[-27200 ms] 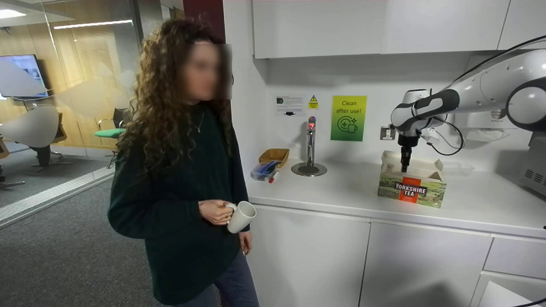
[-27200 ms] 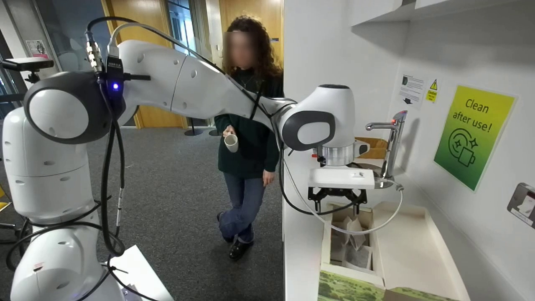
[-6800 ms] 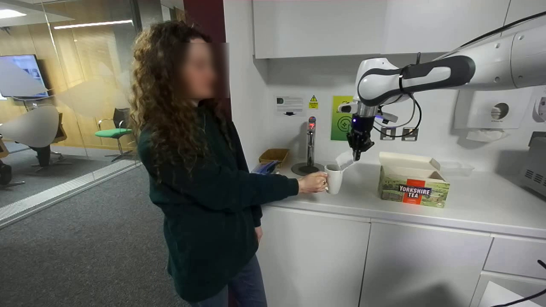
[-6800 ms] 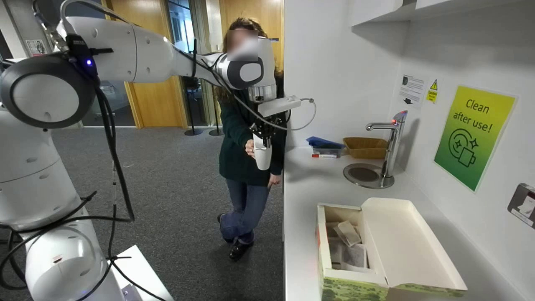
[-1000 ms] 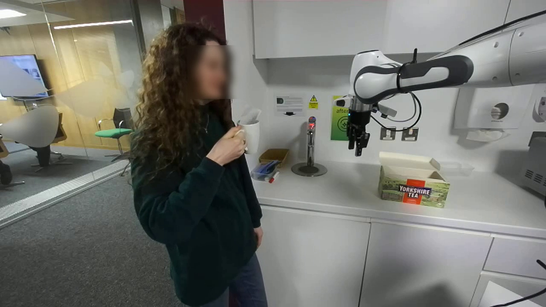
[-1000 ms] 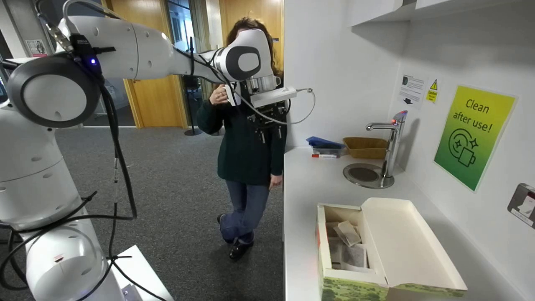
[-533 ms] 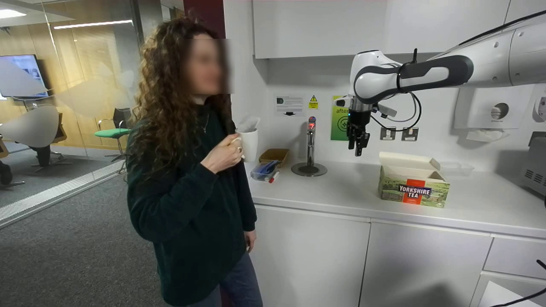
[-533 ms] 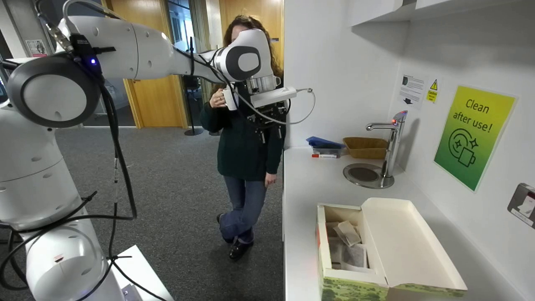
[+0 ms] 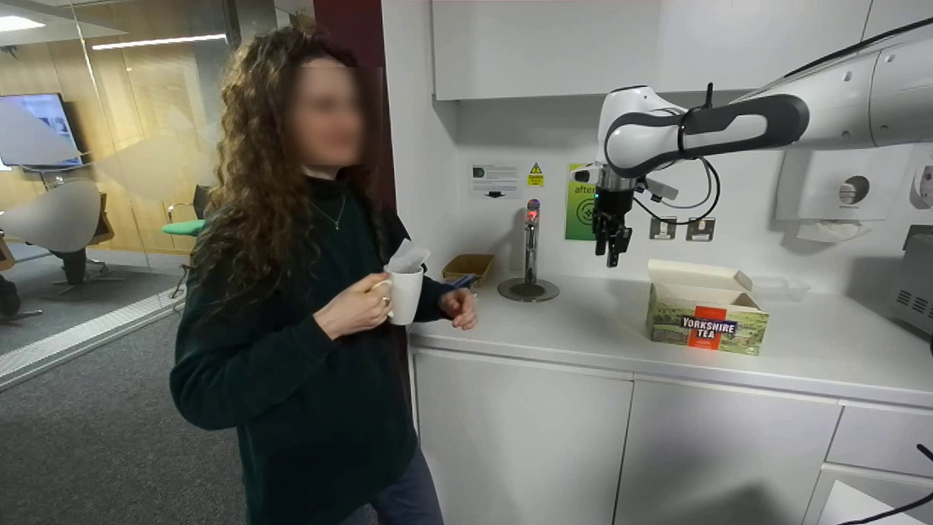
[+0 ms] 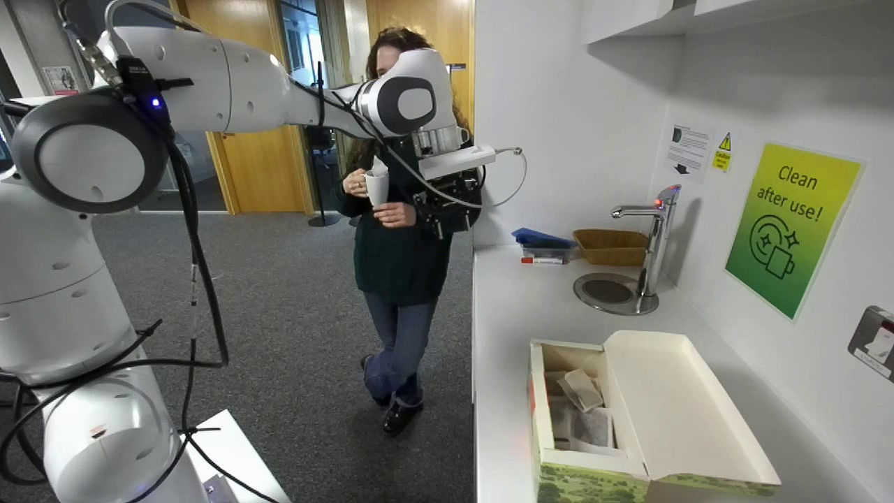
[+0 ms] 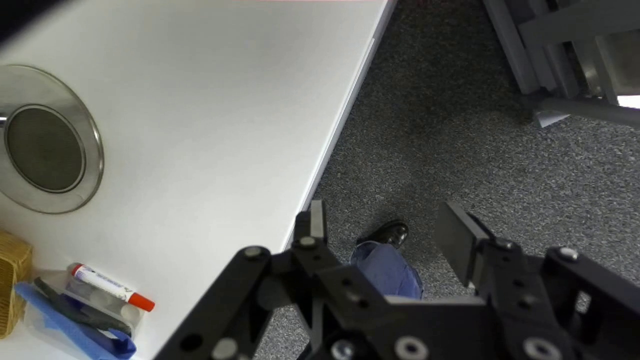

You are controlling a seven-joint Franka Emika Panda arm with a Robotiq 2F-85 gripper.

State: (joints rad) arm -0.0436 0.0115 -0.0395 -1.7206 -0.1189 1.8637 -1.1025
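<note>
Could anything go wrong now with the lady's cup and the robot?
Maybe! What looks like a tea bag pokes up out of the white mug, so it might fall out if the mug tips. And the open gripper hangs in front of the woman, so she could perhaps bump it by stepping forward.

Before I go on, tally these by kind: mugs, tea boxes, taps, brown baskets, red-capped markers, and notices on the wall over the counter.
Mug: 1
Tea box: 1
Tap: 1
Brown basket: 1
Red-capped marker: 1
White notice, yellow notice, green notice: 3
Total: 8
</note>
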